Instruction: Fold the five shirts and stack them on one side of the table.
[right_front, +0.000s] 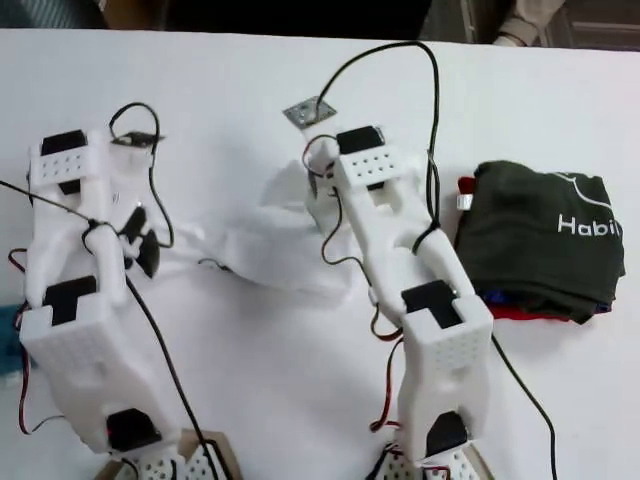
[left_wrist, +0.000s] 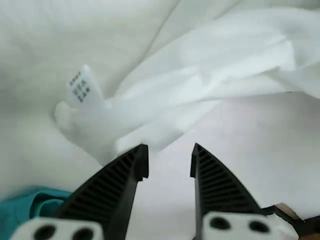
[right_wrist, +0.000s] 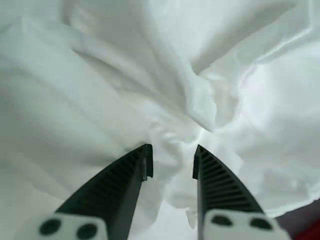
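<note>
Between tips of parted right claw (right_wrist: 171, 160), white shirt (right_wrist: 150, 90); left claw (left_wrist: 169, 160) agape, empty, beside

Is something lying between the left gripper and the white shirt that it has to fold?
Nothing visible does. The left gripper is open, and a fold of the white shirt lies just ahead of its fingertips, with no other thing between them.

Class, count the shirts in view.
5: white shirt crumpled between left arm and right arm; dark shirt beside the latter, blue edge and red edge under it; teal one by the left arm. Others may be hidden.
</note>
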